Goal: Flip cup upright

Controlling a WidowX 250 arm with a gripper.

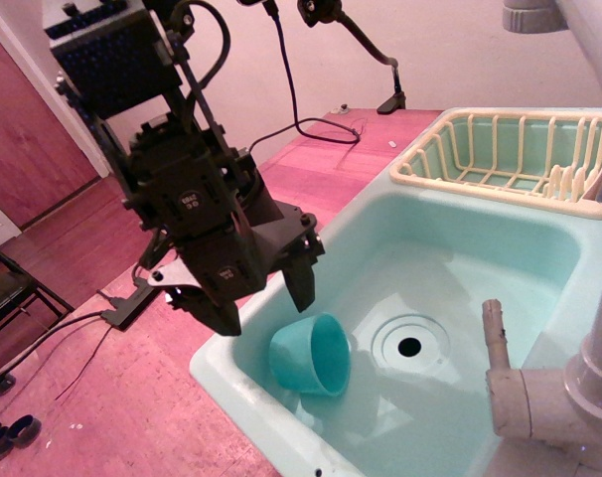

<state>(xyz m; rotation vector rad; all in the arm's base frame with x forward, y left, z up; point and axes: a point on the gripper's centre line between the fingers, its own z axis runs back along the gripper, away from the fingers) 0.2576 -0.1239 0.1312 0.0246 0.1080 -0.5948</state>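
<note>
The teal cup (309, 356) lies on its side on the floor of the mint-green sink (480, 258), near the front left corner, left of the drain (409, 346). Its open mouth faces right, toward the drain. Its handle does not show. My black gripper (264, 302) hangs just above and left of the cup, over the sink's left rim. Its two fingers are spread apart and hold nothing. One fingertip (303, 295) is just above the cup's top; the other (225, 320) is over the sink's rim.
A cream dish rack (510, 157) sits at the back right of the sink. A grey faucet and pipe (539, 388) stand at the front right. Cables and a power strip (132, 293) lie on the red table top to the left.
</note>
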